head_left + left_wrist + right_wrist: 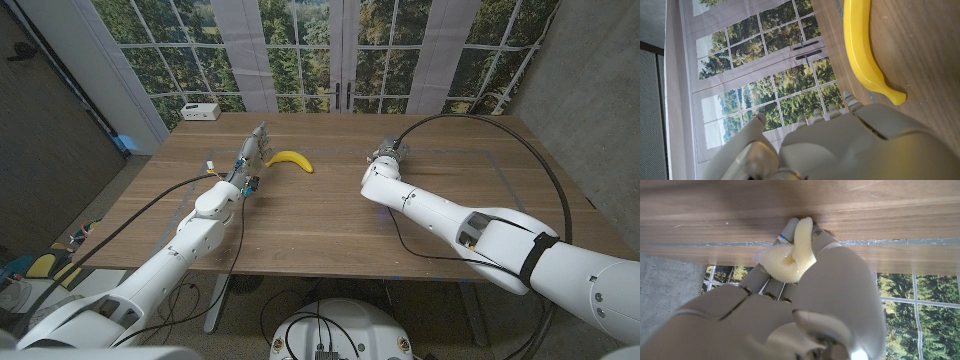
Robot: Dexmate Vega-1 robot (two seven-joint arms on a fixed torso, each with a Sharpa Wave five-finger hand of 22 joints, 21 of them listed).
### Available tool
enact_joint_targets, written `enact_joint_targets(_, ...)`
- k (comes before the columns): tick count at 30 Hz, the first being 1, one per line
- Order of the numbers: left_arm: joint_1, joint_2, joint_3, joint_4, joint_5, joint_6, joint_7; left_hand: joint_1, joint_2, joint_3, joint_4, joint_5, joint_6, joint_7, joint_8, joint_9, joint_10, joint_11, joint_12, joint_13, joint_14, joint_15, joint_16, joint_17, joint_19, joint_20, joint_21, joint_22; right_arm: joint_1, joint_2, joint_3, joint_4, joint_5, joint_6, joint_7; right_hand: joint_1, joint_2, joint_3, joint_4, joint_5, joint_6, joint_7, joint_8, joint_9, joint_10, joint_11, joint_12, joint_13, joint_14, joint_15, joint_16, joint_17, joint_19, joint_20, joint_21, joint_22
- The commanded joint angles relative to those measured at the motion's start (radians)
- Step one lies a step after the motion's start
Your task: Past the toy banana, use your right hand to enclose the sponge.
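Pale yellow foam, crumpled and folded on itself, shows in the right wrist view: the sponge [790, 255] sits squeezed between the fingers [827, 247] of the right hand [805, 295], which are curled in around it, so the hand has hold of it; whether it is lifted clear of the table [330, 215] or pressed against the wood I cannot tell; in the head view the right hand [385, 155] lies past the middle of the table, well to the right of the banana [290, 160] and about level with it, and the sponge itself is too hidden there to pick out; the left hand [255, 145] stands just beside the banana's near end with fingers reaching forward and apart, gripping nothing, and its wrist view shows the banana [862, 45] close ahead of the fingertips [850, 100] but not touched; a small white box [200, 111] sits at the far left corner; as I judge it, the enclosing step is in hand and close to done, since the foam already bulges out between the fingers; the next move calls for little more than a firm, even squeeze so the soft foam does not spring out, with the arm kept steady and the left hand kept off the banana.
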Motion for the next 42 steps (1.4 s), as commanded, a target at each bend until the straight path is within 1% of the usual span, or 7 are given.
enact_joint_targets(1, -0.013, -0.002, 0.005, 0.013, 0.002, -0.004, -0.009, -0.007, 0.009, 0.003, -0.002, 0.0, -0.022, 0.004, 0.003, 0.005, -0.058, 0.008, 0.002, 0.005, -0.004, -0.011, 0.002, 0.002, -0.004, -0.001, -0.004, 0.002, -0.064, -0.042, 0.04, -0.066, -0.011, 0.124, -0.12, 0.149, 0.128, 0.013, 0.006, -0.014, 0.028, 0.016, -0.001, 0.004, 0.01, 0.008, -0.006, 0.004, 0.068, -0.142, 0.004, 0.001, 0.02, -0.089, 0.02, 0.003)
enact_joint_targets(9, -0.012, -0.004, 0.005, 0.011, 0.002, -0.002, -0.007, -0.008, 0.009, 0.003, -0.001, 0.0, -0.022, 0.005, 0.003, 0.005, -0.059, 0.008, 0.002, 0.005, -0.005, -0.013, 0.002, 0.002, -0.006, -0.002, -0.005, 0.002, -0.088, -0.063, 0.053, -0.096, -0.035, 0.176, -0.156, 0.163, 0.129, 0.019, 0.01, -0.024, 0.043, 0.028, 0.001, 0.004, 0.017, 0.006, -0.007, 0.004, 0.073, -0.142, 0.002, -0.001, 0.024, -0.089, 0.039, 0.007)
enact_joint_targets(12, -0.012, -0.001, 0.005, 0.008, 0.004, -0.002, -0.007, -0.008, 0.009, 0.003, -0.001, 0.0, -0.022, 0.006, 0.003, 0.005, -0.059, 0.008, 0.002, 0.005, -0.005, -0.013, 0.002, 0.002, -0.006, -0.003, -0.005, 0.002, -0.096, -0.069, 0.059, -0.107, -0.043, 0.186, -0.166, 0.171, 0.127, 0.022, 0.012, -0.029, 0.046, 0.032, -0.001, 0.005, 0.018, 0.02, -0.009, 0.004, 0.075, -0.141, -0.001, -0.003, 0.023, -0.088, 0.048, 0.009)
enact_joint_targets(14, -0.01, -0.002, 0.004, 0.007, -0.002, -0.002, -0.012, -0.008, 0.009, 0.003, -0.001, 0.0, -0.022, 0.006, 0.003, 0.005, -0.06, 0.008, 0.002, 0.005, -0.006, -0.013, 0.002, 0.002, -0.007, -0.003, -0.005, 0.002, -0.102, -0.075, 0.063, -0.116, -0.05, 0.2, -0.175, 0.172, 0.127, 0.023, 0.012, -0.03, 0.046, 0.033, -0.002, 0.005, 0.017, 0.019, -0.01, 0.004, 0.075, -0.141, -0.001, -0.004, 0.022, -0.088, 0.05, 0.009)
enact_joint_targets(28, 0.004, 0.004, 0.003, -0.013, 0.001, -0.006, -0.005, -0.009, 0.009, 0.003, -0.001, 0.0, -0.022, 0.006, 0.003, 0.005, -0.059, 0.008, 0.002, 0.005, -0.008, -0.014, 0.002, 0.002, -0.007, -0.003, -0.005, 0.002, -0.131, -0.126, 0.071, -0.175, -0.112, 0.309, -0.203, 0.181, 0.126, 0.026, 0.017, -0.037, 0.05, 0.034, -0.005, 0.005, 0.02, 0.015, -0.011, 0.004, 0.079, -0.141, -0.004, -0.007, 0.02, -0.086, 0.066, 0.011)
enact_joint_targets(39, 0.022, 0.007, -0.002, -0.034, 0.002, -0.015, 0.005, -0.009, 0.008, 0.003, -0.001, -0.001, -0.022, 0.007, 0.002, 0.005, -0.059, 0.008, 0.002, 0.005, -0.008, -0.013, 0.002, 0.002, -0.007, -0.001, -0.006, 0.002, -0.143, -0.144, 0.09, -0.233, -0.151, 0.307, -0.194, 0.189, 0.125, 0.03, 0.022, -0.043, 0.058, 0.034, -0.006, 0.006, 0.033, 0.012, -0.01, 0.004, 0.089, -0.141, -0.004, -0.008, 0.012, -0.086, 0.083, 0.012)
enact_joint_targets(42, 0.028, 0.012, -0.004, -0.045, 0.002, -0.013, 0.009, -0.009, 0.008, 0.003, -0.001, -0.001, -0.023, 0.006, 0.002, 0.005, -0.06, 0.008, 0.002, 0.005, -0.008, -0.013, 0.002, 0.002, -0.007, -0.002, -0.006, 0.002, -0.152, -0.161, 0.095, -0.25, -0.157, 0.346, -0.192, 0.19, 0.125, 0.031, 0.022, -0.044, 0.06, 0.031, -0.006, 0.006, 0.034, 0.011, -0.01, 0.004, 0.091, -0.141, -0.004, -0.008, 0.011, -0.086, 0.087, 0.013)
